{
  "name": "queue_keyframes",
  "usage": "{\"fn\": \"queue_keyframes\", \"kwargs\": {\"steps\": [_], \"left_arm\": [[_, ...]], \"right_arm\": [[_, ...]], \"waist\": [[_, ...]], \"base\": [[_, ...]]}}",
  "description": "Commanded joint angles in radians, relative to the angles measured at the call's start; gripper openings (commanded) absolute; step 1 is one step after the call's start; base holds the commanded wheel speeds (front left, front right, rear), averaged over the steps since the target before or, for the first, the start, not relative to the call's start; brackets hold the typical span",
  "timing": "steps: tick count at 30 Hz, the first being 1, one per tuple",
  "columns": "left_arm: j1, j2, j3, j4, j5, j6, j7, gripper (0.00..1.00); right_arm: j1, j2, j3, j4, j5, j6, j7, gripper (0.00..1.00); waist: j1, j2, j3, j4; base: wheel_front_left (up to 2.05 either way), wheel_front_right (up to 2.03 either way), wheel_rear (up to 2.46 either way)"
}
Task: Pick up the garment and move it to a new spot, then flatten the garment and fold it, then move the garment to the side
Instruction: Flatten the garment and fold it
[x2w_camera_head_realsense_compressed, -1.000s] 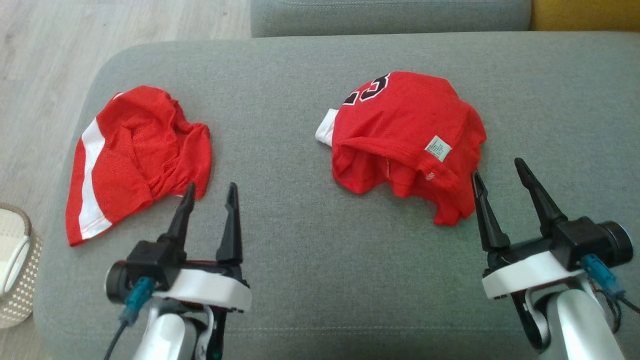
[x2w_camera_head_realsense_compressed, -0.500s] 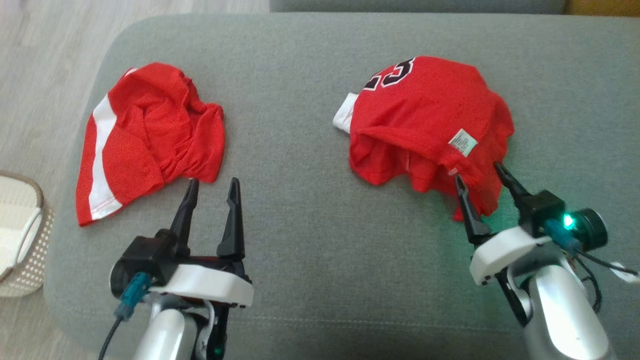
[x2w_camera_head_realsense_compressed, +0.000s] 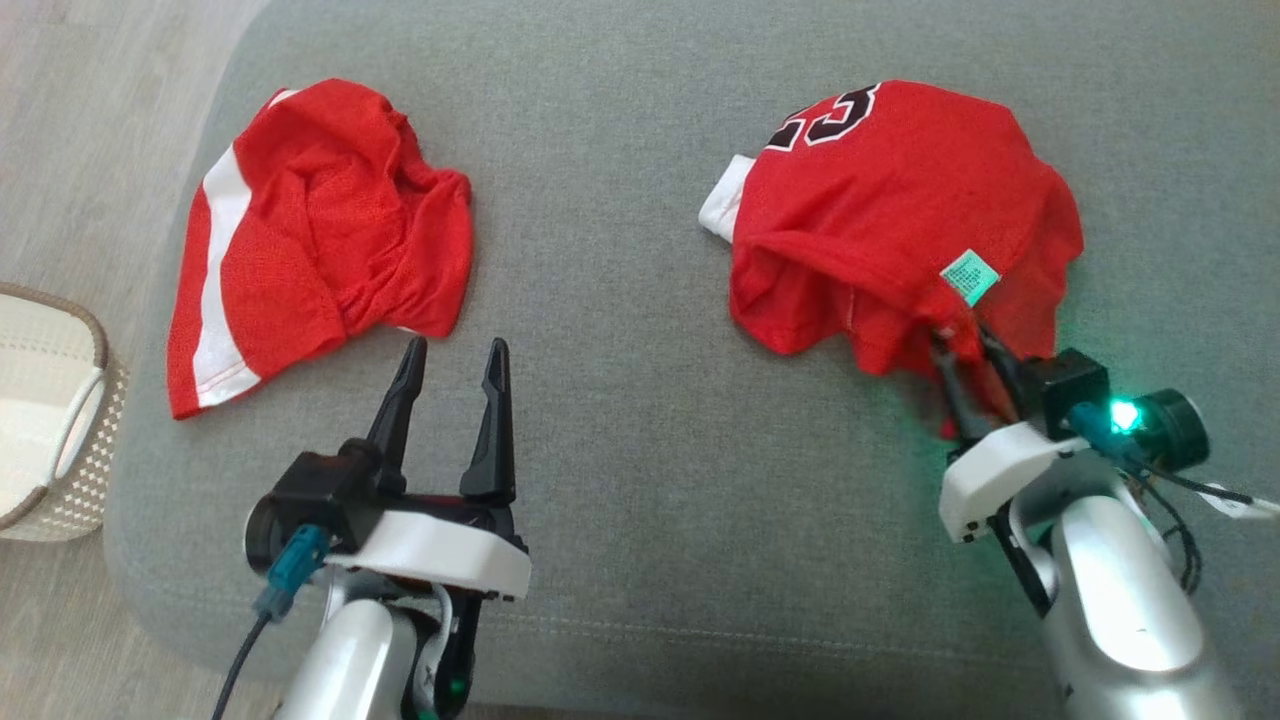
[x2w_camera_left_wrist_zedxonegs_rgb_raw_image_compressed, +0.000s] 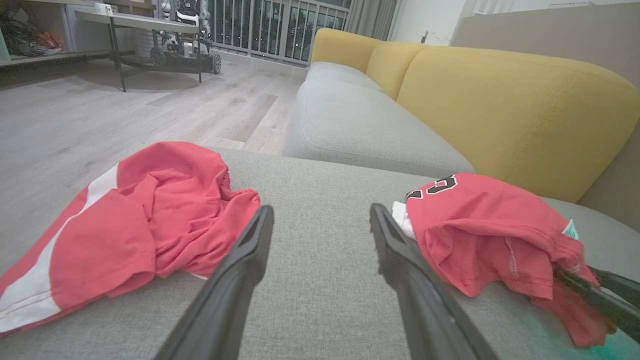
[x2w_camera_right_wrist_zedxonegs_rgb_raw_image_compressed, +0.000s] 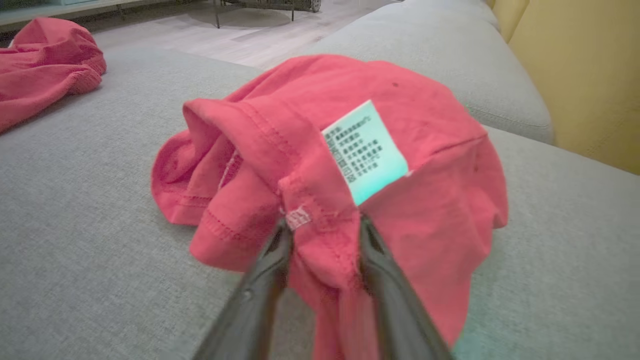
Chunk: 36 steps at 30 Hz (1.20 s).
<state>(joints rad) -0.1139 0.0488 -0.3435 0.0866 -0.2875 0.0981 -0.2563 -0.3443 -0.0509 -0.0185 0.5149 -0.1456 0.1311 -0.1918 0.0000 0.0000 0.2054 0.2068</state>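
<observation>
Comparing with a second ago, the big change is my right gripper (x2w_camera_right_wrist_zedxonegs_rgb_raw_image_compressed: 323, 223): back then its fingers were spread wide just short of the hem, and now they've pinched in on a fold of the jersey (x2w_camera_head_realsense_compressed: 900, 200) at its near edge, cloth squeezed between them. A green light (x2w_camera_head_realsense_compressed: 1122, 415) has come on at that wrist and tints the fabric around it. The head camera has swung too, so the whole picture has slid; the clothes themselves haven't moved. My left gripper (x2w_camera_head_realsense_compressed: 456, 345) hasn't changed, fingers spread apart with nothing between them, hovering over bare cushion (x2w_camera_head_realsense_compressed: 620, 420). A second red garment (x2w_camera_head_realsense_compressed: 310, 240) with a white side stripe lies crumpled to its left, well apart from the jersey. A pale woven basket (x2w_camera_head_realsense_compressed: 50, 420) sits on the wood floor (x2w_camera_head_realsense_compressed: 80, 150) off the cushion's left edge, and the left wrist view has a yellow sofa back (x2w_camera_left_wrist_zedxonegs_rgb_raw_image_compressed: 500, 100) behind it all. Nothing lies between the gripper and the cloth. The jersey itself is a rumpled red mound on the right side of the cushion, black number with white outline at the far end, a bit of white trim poking out left, and a care label (x2w_camera_right_wrist_zedxonegs_rgb_raw_image_compressed: 365, 150) just above the pinch.
</observation>
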Motion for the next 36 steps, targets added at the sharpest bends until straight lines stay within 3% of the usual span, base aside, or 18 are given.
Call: {"fn": "queue_keyframes", "kwargs": {"steps": [1, 11, 16, 19, 23, 31, 36], "left_arm": [[-0.04, 0.002, 0.027, -0.029, -0.004, 0.007, -0.005, 1.0], [-0.016, 0.001, 0.027, -0.009, -0.005, 0.004, -0.005, 1.0], [0.009, 0.001, 0.024, -0.001, -0.004, -0.003, -0.005, 1.0], [0.022, 0.001, 0.022, -0.001, -0.006, -0.004, -0.005, 1.0], [0.032, 0.001, 0.015, 0.0, -0.01, -0.005, -0.005, 1.0], [0.06, 0.001, 0.016, 0.01, -0.009, -0.007, -0.005, 1.0], [0.066, 0.001, 0.019, 0.0, -0.007, -0.005, -0.005, 1.0]], "right_arm": [[-0.035, 0.001, 0.01, -0.032, -0.009, 0.0, -0.016, 0.0], [-0.043, 0.001, -0.078, -0.159, -0.034, 0.0, -0.053, 0.0], [-0.092, 0.001, -0.189, -0.272, -0.073, 0.0, -0.037, 0.0], [-0.124, 0.0, -0.206, -0.316, -0.083, 0.0, -0.011, 0.0], [-0.179, -0.013, -0.133, -0.329, -0.061, 0.0, 0.017, 0.0], [-0.38, -0.025, 0.156, -0.322, 0.105, 0.0, 0.056, 0.0], [-0.522, -0.019, 0.194, -0.33, 0.197, 0.0, 0.095, 0.0]], "waist": [[0.0, 0.0, -0.003, -0.002], [0.0, 0.0, -0.083, -0.03], [0.0, 0.0, -0.14, -0.039], [0.0, 0.0, -0.164, -0.036], [0.0, 0.0, -0.186, -0.022], [0.0, 0.0, -0.233, -0.006], [0.0, 0.0, -0.226, -0.005]], "base": [[0.0, 0.0, 0.0], [0.0, 0.0, 0.0], [0.0, 0.0, 0.0], [0.0, 0.0, 0.0], [0.0, 0.0, 0.0], [0.0, 0.0, 0.0], [0.0, 0.0, 0.0]]}}
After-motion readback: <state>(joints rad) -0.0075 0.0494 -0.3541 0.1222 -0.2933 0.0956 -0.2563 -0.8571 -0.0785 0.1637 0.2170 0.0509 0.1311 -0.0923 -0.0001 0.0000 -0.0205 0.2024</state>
